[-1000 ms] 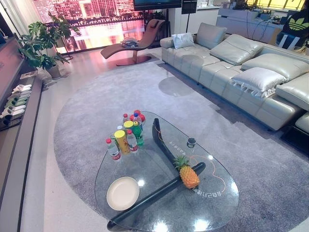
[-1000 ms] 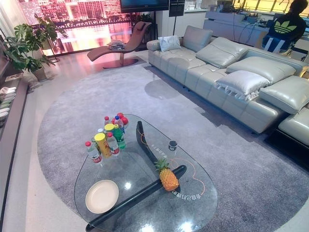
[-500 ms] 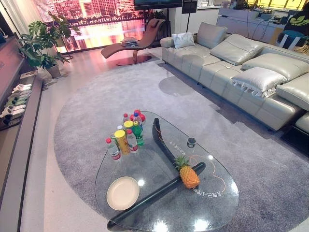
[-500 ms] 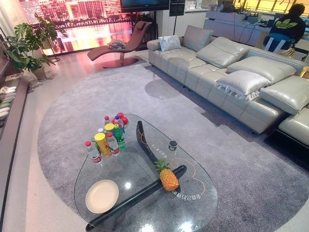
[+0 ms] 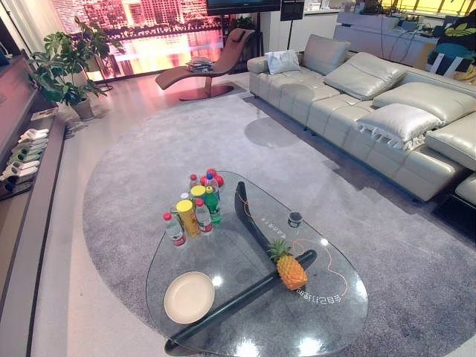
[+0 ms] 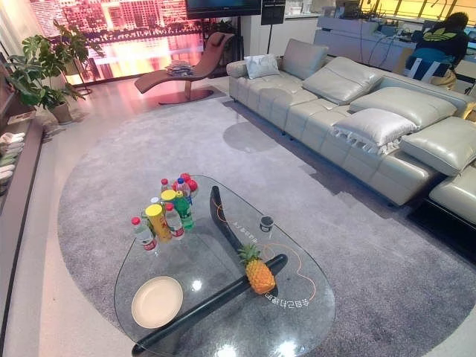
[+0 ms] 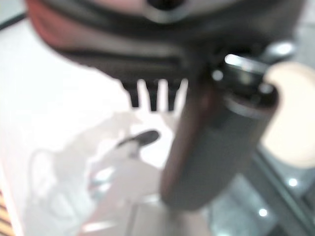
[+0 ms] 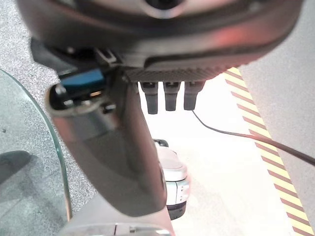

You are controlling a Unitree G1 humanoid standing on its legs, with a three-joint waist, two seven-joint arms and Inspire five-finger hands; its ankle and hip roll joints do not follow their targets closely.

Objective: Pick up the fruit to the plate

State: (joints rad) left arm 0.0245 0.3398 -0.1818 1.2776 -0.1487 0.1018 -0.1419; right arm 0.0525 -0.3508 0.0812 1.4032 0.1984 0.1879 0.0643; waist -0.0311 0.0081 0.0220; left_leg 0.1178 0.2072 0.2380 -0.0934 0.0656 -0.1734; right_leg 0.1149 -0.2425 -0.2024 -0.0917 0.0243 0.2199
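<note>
The pineapple (image 5: 289,269) lies on its side on the glass tabletop (image 5: 327,312), toward its right side, touching nothing but the glass, its leafy crown pointing to the far edge. The plate (image 5: 189,297), cream and round, lies flat near the tabletop's near left edge, well apart from the pineapple, with the dark curved table base (image 5: 245,296) showing through the glass between them. A cluster of bottles (image 5: 195,208) with a yellow can (image 5: 187,218) among them stands at the far left of the tabletop. A small dark cup (image 5: 295,219) sits near the far right edge, beyond the pineapple. The tabletop rests on a grey rug (image 5: 149,156), with a pale sofa (image 5: 372,111) off to the right.

The left robot hand (image 7: 216,147) hangs by the tabletop's edge, fingers relaxed and straight, holding nothing. The right robot hand (image 8: 113,147) hangs beside the glass rim over the floor, likewise relaxed and empty.
</note>
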